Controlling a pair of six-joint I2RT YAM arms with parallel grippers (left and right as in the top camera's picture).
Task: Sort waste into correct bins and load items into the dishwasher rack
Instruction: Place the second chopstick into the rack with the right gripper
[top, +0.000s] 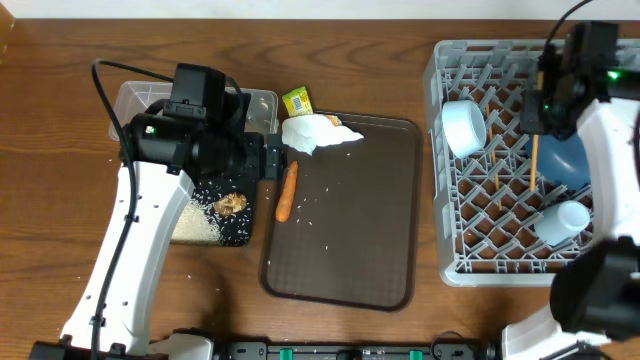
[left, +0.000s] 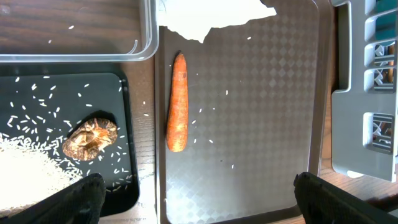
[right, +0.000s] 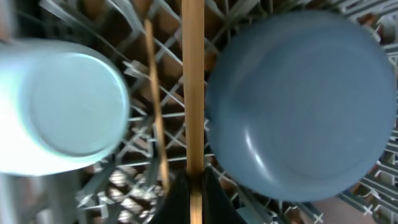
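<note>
Underneath, a brown wooden table (top: 60, 100) fills the view. At its right stands the grey rack (top: 480, 50), holding a blue plate (right: 298, 106), a white bowl (top: 463, 125) and a pale cup (right: 62, 102). The dark serving tray (top: 350, 230) lies mid-table, with scattered grains on it. Left of it sit the clear tub (top: 262, 105) and the black tray (left: 68, 93), which holds rice (top: 195, 222) and a brown scrap (left: 90, 138). A tissue (top: 315, 132) covers the serving tray's far left corner, with a packet (top: 297, 101) just behind on the table. The carrot (left: 177, 102) lies along the serving tray's left edge. The left gripper (left: 202, 199) hovers there, jaws wide and empty. The right gripper (right: 193, 193) pinches a chopstick (right: 193, 87) over the rack, beside a second chopstick (right: 155, 99).
</note>
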